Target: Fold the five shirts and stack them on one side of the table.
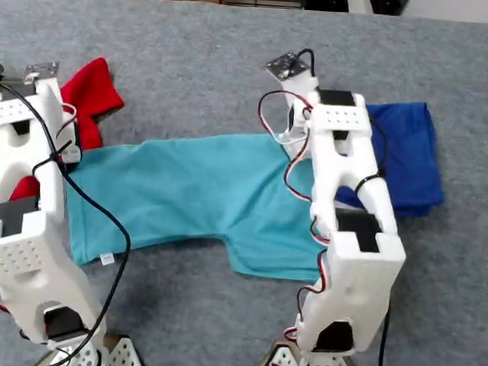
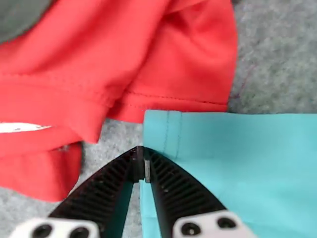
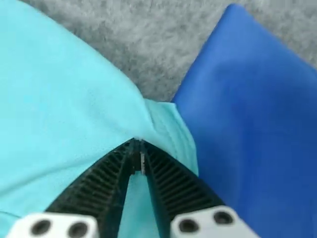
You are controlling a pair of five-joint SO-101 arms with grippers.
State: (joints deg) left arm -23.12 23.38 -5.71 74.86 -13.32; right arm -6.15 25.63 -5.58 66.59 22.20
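Pinching shut, the left tool (image 2: 143, 166) grips the hem of the teal shirt (image 2: 237, 163) beside the red shirt (image 2: 124, 59); the right tool (image 3: 137, 151) grips its other end against the folded blue shirt (image 3: 257, 124). Raise both evenly, holding the cloth taut over the surface (image 1: 194, 54).

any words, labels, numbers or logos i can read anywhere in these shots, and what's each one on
No text here is readable.
The white tag at the teal shirt edge: too small to read.
The white label on the red shirt: blurred, illegible.
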